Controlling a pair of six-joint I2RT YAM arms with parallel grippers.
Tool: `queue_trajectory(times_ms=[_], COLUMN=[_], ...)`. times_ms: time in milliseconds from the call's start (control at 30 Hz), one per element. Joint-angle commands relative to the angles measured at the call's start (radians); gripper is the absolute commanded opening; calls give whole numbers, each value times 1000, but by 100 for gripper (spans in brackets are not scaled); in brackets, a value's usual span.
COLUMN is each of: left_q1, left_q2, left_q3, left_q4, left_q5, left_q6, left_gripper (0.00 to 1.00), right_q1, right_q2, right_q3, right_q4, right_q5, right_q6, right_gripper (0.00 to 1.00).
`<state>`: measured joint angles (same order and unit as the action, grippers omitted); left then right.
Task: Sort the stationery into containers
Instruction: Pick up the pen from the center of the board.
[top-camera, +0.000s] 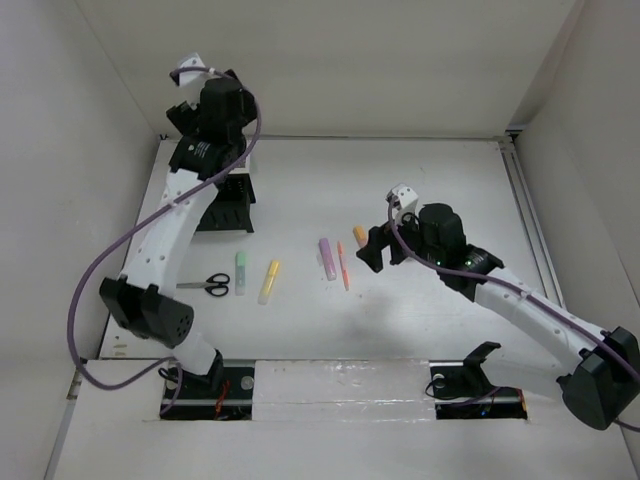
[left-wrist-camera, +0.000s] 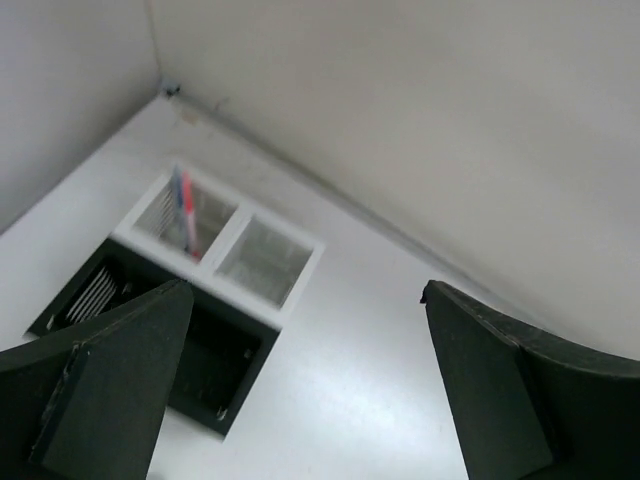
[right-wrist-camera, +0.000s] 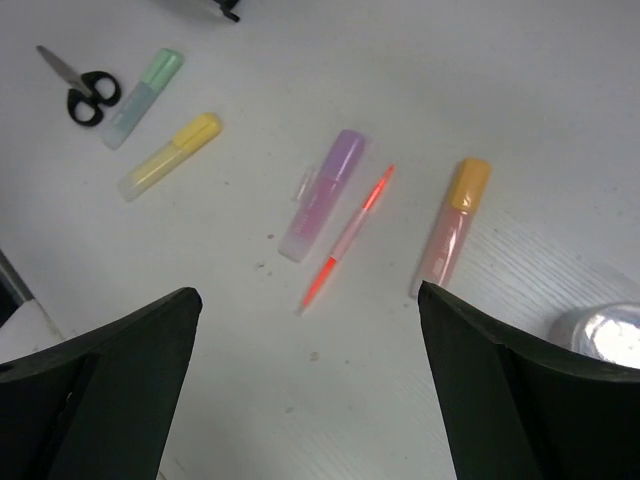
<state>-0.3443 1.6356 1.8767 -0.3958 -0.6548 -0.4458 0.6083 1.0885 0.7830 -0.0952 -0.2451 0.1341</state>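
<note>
My right gripper (top-camera: 380, 248) (right-wrist-camera: 308, 293) is open and empty, hovering above the table just near an orange marker (right-wrist-camera: 452, 225), a thin orange pen (right-wrist-camera: 350, 235) and a purple marker (right-wrist-camera: 325, 193). Farther left lie a yellow marker (right-wrist-camera: 172, 155), a green marker (right-wrist-camera: 142, 84) and black-handled scissors (right-wrist-camera: 80, 88). A round greyish piece (right-wrist-camera: 600, 335) lies at the right. My left gripper (top-camera: 190, 120) (left-wrist-camera: 306, 290) is open and empty, raised above the black organiser (left-wrist-camera: 150, 330) and white organiser (left-wrist-camera: 225, 240). Red and blue pens (left-wrist-camera: 185, 212) stand in the white one's left compartment.
The organisers stand at the back left by the left wall, the black one (top-camera: 225, 205) partly under my left arm. The loose items lie in a row mid-table: scissors (top-camera: 208, 285), green marker (top-camera: 240, 272), yellow marker (top-camera: 269, 281), purple marker (top-camera: 327, 258). Walls enclose three sides.
</note>
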Motion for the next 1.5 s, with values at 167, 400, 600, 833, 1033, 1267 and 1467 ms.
queue_trajectory(times_ms=[167, 400, 600, 833, 1033, 1267, 1467], left_q1=[-142, -477, -602, -650, -659, -659, -650], left_q2=[-310, -266, -44, 125, 237, 290, 325], left_q3=[-396, -559, -459, -403, -340, -306, -318], left_q4=[-195, -182, -219, -192, -192, -163, -153], left_q5=[63, 32, 29, 67, 87, 96, 109], left_q6=[-217, -387, -491, -542, -542, -519, -531], left_gripper=[100, 100, 100, 98, 91, 72, 56], right_q1=[-4, -4, -4, -4, -4, -4, -4], right_q2=[-44, -185, -278, -403, -447, -418, -427], right_q3=[93, 128, 214, 256, 245, 207, 197], right_q4=[-150, -271, -431, -531, -496, -466, -456], right_q5=[162, 357, 562, 691, 673, 627, 607], right_q6=[-18, 32, 78, 124, 124, 124, 115], right_gripper=[91, 91, 91, 91, 91, 90, 90])
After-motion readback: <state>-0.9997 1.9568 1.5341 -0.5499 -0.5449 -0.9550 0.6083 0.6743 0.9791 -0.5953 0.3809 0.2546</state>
